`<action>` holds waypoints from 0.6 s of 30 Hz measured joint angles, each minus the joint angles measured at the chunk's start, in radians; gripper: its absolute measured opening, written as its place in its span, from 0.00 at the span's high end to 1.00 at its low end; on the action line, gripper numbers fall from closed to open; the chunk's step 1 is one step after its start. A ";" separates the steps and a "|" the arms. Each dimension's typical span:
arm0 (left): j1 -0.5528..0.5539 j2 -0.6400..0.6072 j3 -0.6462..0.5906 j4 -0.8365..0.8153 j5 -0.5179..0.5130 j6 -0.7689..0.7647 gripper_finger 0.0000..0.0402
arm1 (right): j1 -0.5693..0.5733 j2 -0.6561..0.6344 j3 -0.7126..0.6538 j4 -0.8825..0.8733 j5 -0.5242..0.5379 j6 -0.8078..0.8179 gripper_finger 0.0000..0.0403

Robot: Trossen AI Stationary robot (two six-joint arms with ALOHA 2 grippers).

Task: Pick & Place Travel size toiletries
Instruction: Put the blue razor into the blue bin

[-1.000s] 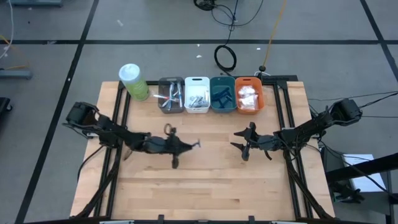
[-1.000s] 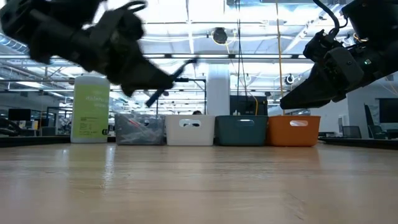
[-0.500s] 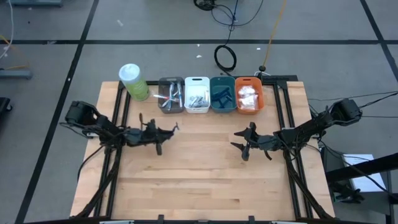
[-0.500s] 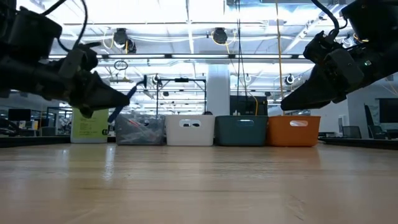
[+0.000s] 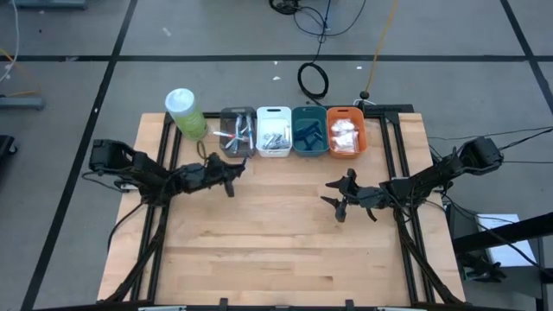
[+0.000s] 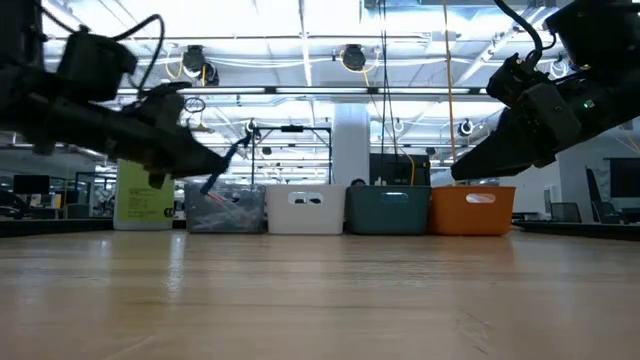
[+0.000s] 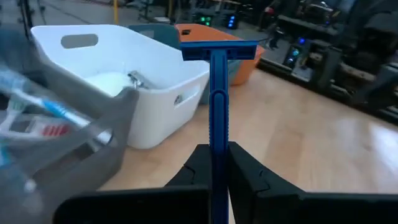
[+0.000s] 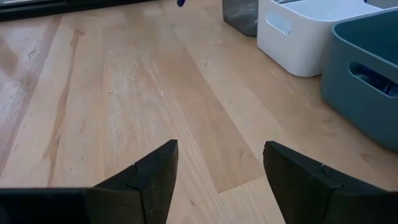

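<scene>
Left wrist view: left claw [image 7: 211, 163] pinched tight on a dark blue plastic T-shaped razor [image 7: 217, 93], held in the air.
Place: just beside the see-through grey bin [image 5: 236, 132]; the teal bin [image 5: 308, 130] sits two bins over.
Right claw [image 8: 221, 163]: part open, holding nothing, waiting over the wooden bench [image 5: 285, 233].
Risk: razor may slip or land in the wrong bin, since the grip is only on the thin handle.
Hidden: bin contents look blurry.

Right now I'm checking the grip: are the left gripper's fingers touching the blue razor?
Touching. The left wrist view shows the left gripper shut on the blue razor, its handle pinched between both fingers.
</scene>
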 joint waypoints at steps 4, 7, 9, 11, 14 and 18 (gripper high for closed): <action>0.018 0.000 0.174 -0.167 0.070 0.003 0.98 | -0.012 0.000 0.000 0.000 -0.001 0.002 0.44; 0.026 0.000 0.409 -0.520 0.139 0.064 0.98 | -0.013 0.000 0.000 0.000 -0.003 0.002 0.44; 0.038 0.008 0.596 -0.844 0.125 0.100 0.98 | -0.013 0.000 0.000 0.000 -0.004 0.002 0.44; 0.056 0.043 0.784 -1.089 0.085 0.113 0.98 | -0.013 0.000 0.000 0.000 -0.004 0.002 0.44; 0.092 0.115 1.009 -1.267 0.068 0.108 0.97 | -0.013 0.000 0.000 0.000 -0.005 0.002 0.44; 0.129 0.237 1.256 -1.360 0.114 0.116 0.97 | -0.013 0.000 0.000 0.002 -0.005 0.003 0.44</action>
